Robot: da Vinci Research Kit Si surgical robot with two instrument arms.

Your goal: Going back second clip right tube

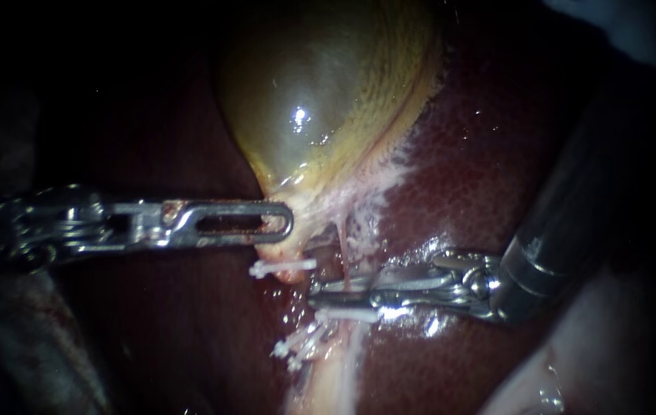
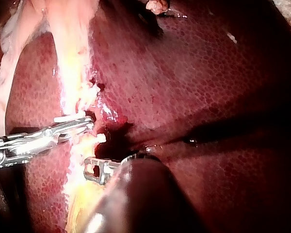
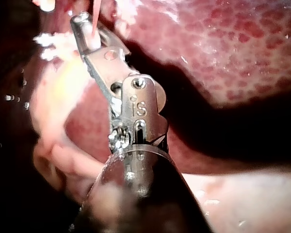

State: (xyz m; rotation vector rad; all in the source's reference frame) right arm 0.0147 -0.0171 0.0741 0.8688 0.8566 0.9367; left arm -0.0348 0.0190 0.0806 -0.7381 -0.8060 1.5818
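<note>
Dark red liver (image 1: pixel 481 177) fills the field, with the yellow-green gallbladder (image 1: pixel 320 92) lying on it at the far middle. The left instrument (image 1: pixel 288 223) enters from the left, its slotted jaws clamped on the narrow neck of the gallbladder. The right instrument (image 1: pixel 326 295) enters from the upper right and points left across the pale strands below that neck. Its jaws stand slightly apart, with a narrow gap between them, gripping nothing. The right tube (image 1: pixel 341 252), a thin pink strand, runs from the neck toward the near side and passes through that gap; the right wrist view shows it lying between the jaw tips. A white clip (image 1: pixel 347 314) sits across the strand just on the near side of the jaws, close against them. A left clip (image 1: pixel 281 267) lies under the neck, and a cluster of clips (image 1: pixel 297 347) lies nearer. Clipping on this tube looks done — what appears left is to draw the right instrument back, clear of tube and clip.
</note>
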